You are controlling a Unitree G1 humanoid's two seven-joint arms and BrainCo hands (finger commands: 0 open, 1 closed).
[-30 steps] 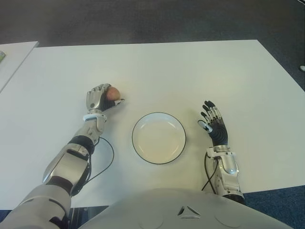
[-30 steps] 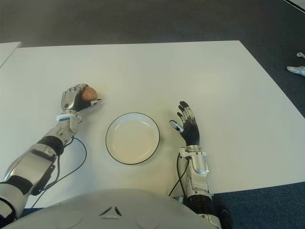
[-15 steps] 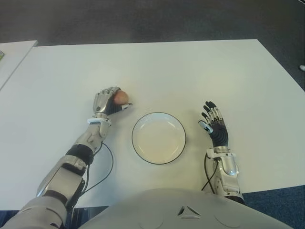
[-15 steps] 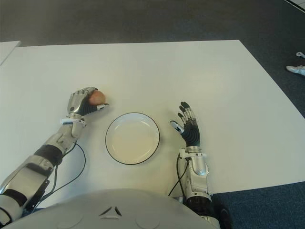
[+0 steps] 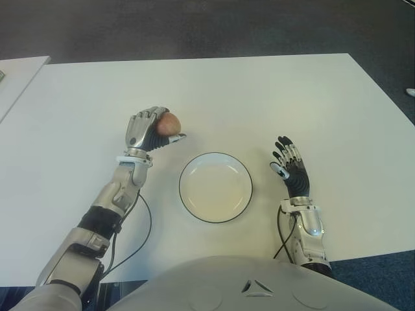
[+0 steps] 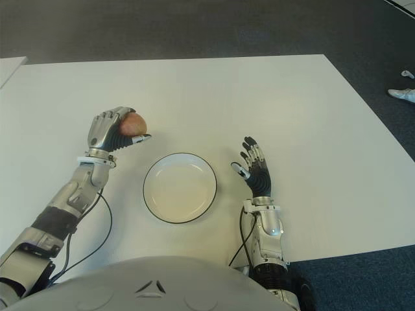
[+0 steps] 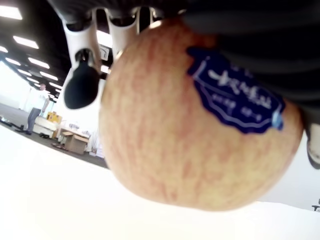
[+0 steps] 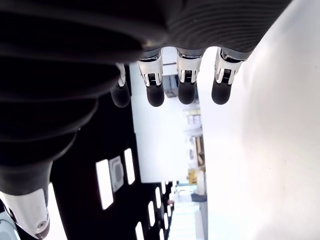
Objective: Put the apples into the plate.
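Item 1: apple [image 5: 170,122]. Round fruit, yellow-pink skin streaked with fine red mottling, smooth and matte. A dark blue sticker [image 7: 235,97] with pale lettering clings to its side, seen in the left wrist view. Held clear of the table surface, up and to the left of the plate, not over it.

Item 2: left hand [image 5: 148,129]. Silver metal finger segments with dark rubbery pads. Fingers curled over the top of the apple, thumb pressed against its near side; the fruit is firmly clasped. Forearm of grey jointed shells, with a thin black cable [image 5: 146,223] looping on the table beside it.

Item 3: plate [image 5: 187,197]. Circular, shallow, glossy cream-white with a thin dark rim line. It holds nothing. Sits flat on the table between the two hands, near the robot's torso.

Item 4: right hand [image 5: 290,171]. Black ribbed palm, silver knuckles, dark rounded fingertips. Fingers extended and slightly spread, grasping nothing; shows to the right of the plate, apart from it. The right wrist view shows the straightened fingers [image 8: 186,79] in a row.

Item 5: table [image 5: 259,97]. Large, rectangular, smooth matte white top. A second white surface [image 5: 19,74] shows at the far left edge.

Item 6: floor [image 5: 194,29]. Dark grey, carpet-like texture, beyond the table.
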